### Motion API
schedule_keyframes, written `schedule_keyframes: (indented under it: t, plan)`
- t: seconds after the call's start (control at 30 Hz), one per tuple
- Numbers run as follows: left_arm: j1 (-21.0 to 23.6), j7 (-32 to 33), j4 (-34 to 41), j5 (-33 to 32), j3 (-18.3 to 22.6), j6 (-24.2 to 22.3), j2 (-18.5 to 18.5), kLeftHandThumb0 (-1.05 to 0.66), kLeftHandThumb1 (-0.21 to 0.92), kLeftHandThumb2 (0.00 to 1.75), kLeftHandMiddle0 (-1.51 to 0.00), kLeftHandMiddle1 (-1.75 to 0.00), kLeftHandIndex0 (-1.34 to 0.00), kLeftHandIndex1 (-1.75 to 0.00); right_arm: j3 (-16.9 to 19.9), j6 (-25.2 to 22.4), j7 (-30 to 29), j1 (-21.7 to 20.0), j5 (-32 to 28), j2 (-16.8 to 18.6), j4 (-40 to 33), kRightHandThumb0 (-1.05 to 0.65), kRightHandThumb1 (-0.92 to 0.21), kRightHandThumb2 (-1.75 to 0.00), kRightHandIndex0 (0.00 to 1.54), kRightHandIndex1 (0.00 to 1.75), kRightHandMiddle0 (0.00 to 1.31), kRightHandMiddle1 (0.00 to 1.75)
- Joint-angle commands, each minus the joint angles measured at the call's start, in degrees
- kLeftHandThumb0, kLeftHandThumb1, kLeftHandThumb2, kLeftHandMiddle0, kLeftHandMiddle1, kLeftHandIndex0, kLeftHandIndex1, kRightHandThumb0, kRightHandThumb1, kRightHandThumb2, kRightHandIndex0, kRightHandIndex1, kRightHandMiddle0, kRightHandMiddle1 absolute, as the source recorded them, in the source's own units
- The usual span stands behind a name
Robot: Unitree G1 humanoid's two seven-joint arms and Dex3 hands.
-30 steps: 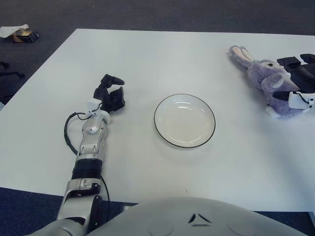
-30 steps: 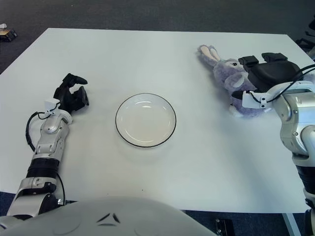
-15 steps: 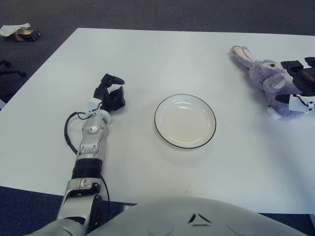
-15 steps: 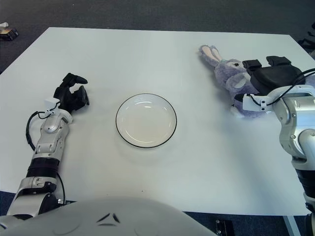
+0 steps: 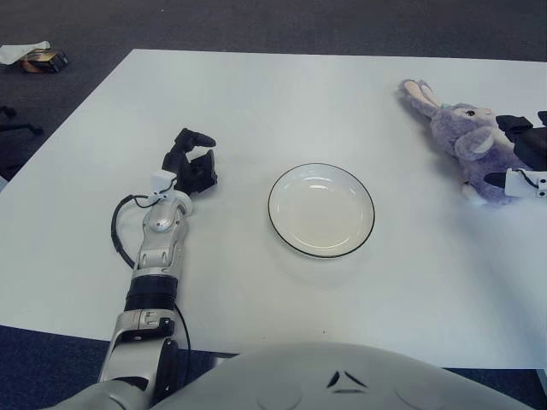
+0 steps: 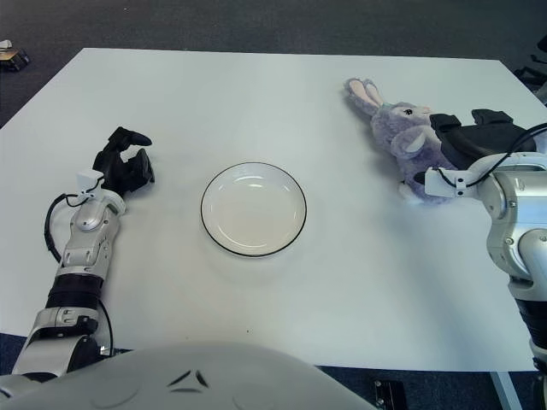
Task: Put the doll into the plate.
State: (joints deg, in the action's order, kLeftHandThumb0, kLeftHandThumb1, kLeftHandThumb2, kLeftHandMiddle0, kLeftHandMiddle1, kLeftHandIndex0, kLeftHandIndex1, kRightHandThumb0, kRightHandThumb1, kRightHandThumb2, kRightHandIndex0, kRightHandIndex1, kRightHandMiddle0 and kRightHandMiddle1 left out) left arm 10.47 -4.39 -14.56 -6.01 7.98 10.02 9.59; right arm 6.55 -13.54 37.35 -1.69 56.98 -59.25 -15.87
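The doll (image 6: 403, 135), a plush rabbit, lies well right of the plate (image 6: 253, 208), flat on the table (image 6: 256, 94). Our right hand (image 6: 475, 147) sits against its far side; we cannot tell whether its fingers grip it. Soft and light, it should squash easily, so we'd grasp the body. Our left hand (image 6: 125, 167), fingers loosely curled and empty, shows left of the plate.

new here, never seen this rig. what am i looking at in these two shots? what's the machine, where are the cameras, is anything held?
It is a humanoid robot seen from its own head: two eyes of one stereo camera looking down at a white table, so both pictures show the same scene. An empty plate sits in the middle. A purple rabbit doll lies at the far right. The right hand shows right beside the doll; whether it grips it is unclear. The left hand shows left of the plate, fingers curled, holding nothing.
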Motion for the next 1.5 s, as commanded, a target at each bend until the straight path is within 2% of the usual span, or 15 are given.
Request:
schedule_keyframes:
  t: [0.0, 0.63, 0.77, 0.83, 0.93, 1.17, 1.3, 1.43, 1.47]
  plan:
    - [-2.3, 0.3, -1.5, 0.7, -0.1, -1.9, -0.4, -0.4, 0.6, 0.95, -1.06, -1.75, -0.39, -1.75, -1.1, -1.0, 0.7, -0.3, 2.4, -0.8, 1.2, -1.05, -0.92, -0.75, 0.0, 0.0, 0.0, 0.0]
    - [-2.3, 0.1, -1.6, 0.7, 0.1, -1.1, -0.3, -0.4, 0.57, 0.99, -1.09, -1.75, -0.41, -1.75, -8.6, -6.5, 9.8, -4.9, 14.1, 0.2, 6.6, -1.03, -0.92, -0.69, 0.0, 0.0, 0.0, 0.0]
    - [-2.3, 0.1, -1.5, 0.7, 0.1, -1.1, -0.3, -0.4, 0.57, 0.99, -1.09, -1.75, -0.41, -1.75, -10.3, -7.0, 9.6, -6.6, 15.8, 1.3, 9.2, -1.01, -0.92, -0.67, 0.0, 0.0, 0.0, 0.0]
    - [-2.4, 0.1, -1.5, 0.6, 0.1, -1.0, -0.4, -0.4, 0.57, 1.0, -1.09, -1.75, -0.41, -1.75, -11.9, -7.0, 6.9, -8.5, 16.4, 2.4, 14.1, -1.0, -0.92, -0.66, 0.0, 0.0, 0.0, 0.0]
    - [-2.4, 0.2, -1.4, 0.7, 0.1, -0.8, -0.5, -0.41, 0.57, 1.0, -1.08, -1.75, -0.41, -1.75, -13.2, -7.2, 5.2, -10.1, 16.7, 3.3, 17.7, -0.99, -0.92, -0.65, 0.0, 0.0, 0.0, 0.0]
    - [-2.6, 0.5, -1.2, 1.0, 0.0, -0.6, -0.6, -0.4, 0.57, 1.0, -1.09, -1.75, -0.41, -1.75, -16.9, -7.3, 9.1, -14.8, 16.8, 5.0, 19.8, -0.98, -0.92, -0.63, 0.0, 0.0, 0.0, 0.0]
    - [-2.6, 0.6, -1.1, 1.0, 0.1, -0.5, -0.6, -0.4, 0.57, 0.99, -1.08, -1.75, -0.41, -1.75, -17.6, -7.1, 10.1, -15.9, 15.2, 5.6, 20.2, -0.97, -0.92, -0.65, 0.0, 0.0, 0.0, 0.0]
    - [-2.8, 1.0, -1.0, 1.3, 0.0, -0.5, -0.8, -0.4, 0.58, 0.99, -1.09, -1.75, -0.41, -1.75, -17.0, -7.0, 7.6, -15.8, 12.7, 6.9, 20.4, -0.95, -0.92, -0.66, 0.1, 0.05, 0.0, 0.0]
    - [-2.8, 1.0, -1.0, 1.3, 0.0, -0.5, -0.9, -0.4, 0.58, 0.99, -1.09, -1.75, -0.41, -1.75, -16.9, -7.0, 6.8, -15.8, 12.2, 7.3, 20.5, -0.95, -0.92, -0.66, 0.07, 0.2, 0.0, 0.04]
